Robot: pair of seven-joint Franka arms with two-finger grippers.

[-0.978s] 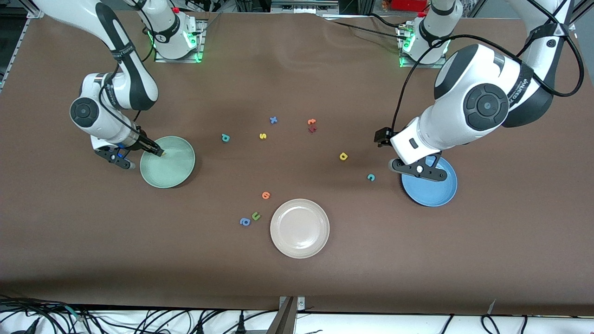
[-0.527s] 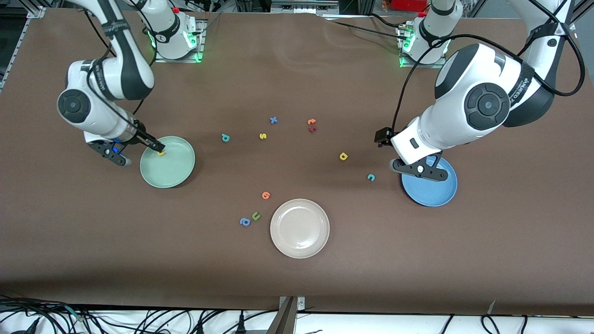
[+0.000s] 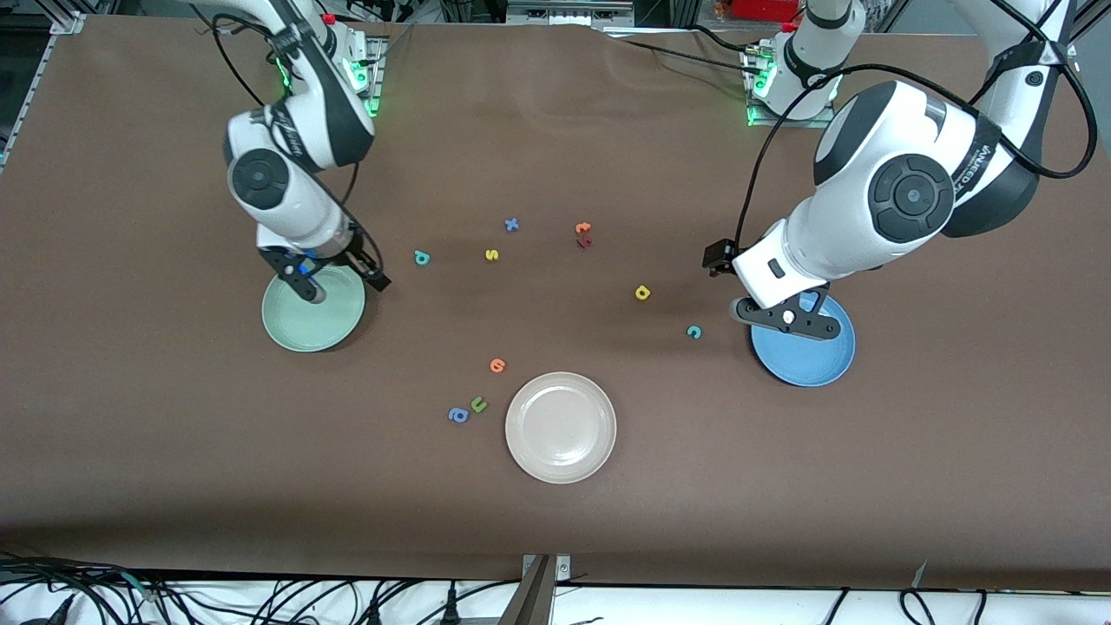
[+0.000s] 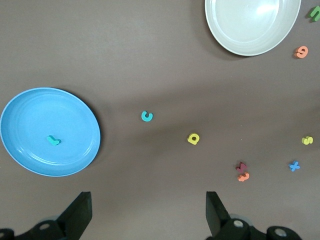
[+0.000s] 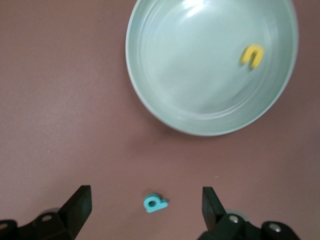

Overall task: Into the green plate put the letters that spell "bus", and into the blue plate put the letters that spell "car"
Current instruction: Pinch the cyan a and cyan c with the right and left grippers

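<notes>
Hidden: right arm covers the upper rim of the round pale mint-green plate (image 3: pixel 308 325); the yellow foam u (image 5: pixel 252 55) in it shows only in the right wrist view.
Right gripper (image 3: pixel 340 284): over that plate's edge, fingers spread, empty.
Left gripper (image 3: pixel 785 319): waits over the round blue plate (image 3: pixel 811 360), fingers spread.
Blue plate: holds a teal foam r (image 4: pixel 53 141).
Desk (image 3: pixel 781 486), frame centre: teal b (image 3: pixel 422 257), yellow s (image 3: pixel 491 254), yellow a (image 3: pixel 642 292), teal c (image 3: pixel 693 332).
Writing: arm lettering unreadable.
</notes>
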